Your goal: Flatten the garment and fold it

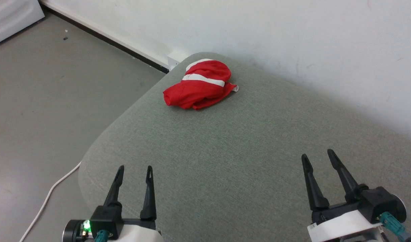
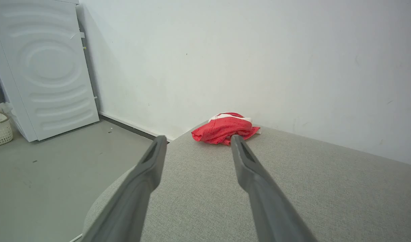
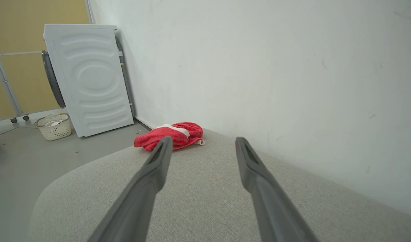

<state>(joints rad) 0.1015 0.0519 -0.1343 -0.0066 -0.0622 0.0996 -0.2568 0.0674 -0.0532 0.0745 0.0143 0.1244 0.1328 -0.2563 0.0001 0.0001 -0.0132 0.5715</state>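
Grey woven fabric covers the rounded work surface [image 1: 225, 151], which is set against a white wall [image 1: 293, 33]. One garment [image 1: 200, 84] — red, with white stripes — is bunched in a heap at the far left corner of the surface, close to the wall.

Two grippers are held over the near edge, well apart from the garment. The left gripper [image 1: 135, 167] and the right gripper [image 1: 317, 153] each have their fingers spread and are empty.

One white cable [image 1: 47, 201] trails on the grey floor [image 1: 40, 84] to the left. One white appliance [image 3: 91, 77] with a ribbed panel stands by the wall. One pale lattice basket [image 3: 54, 126] sits beside it — pale contents, not identifiable.
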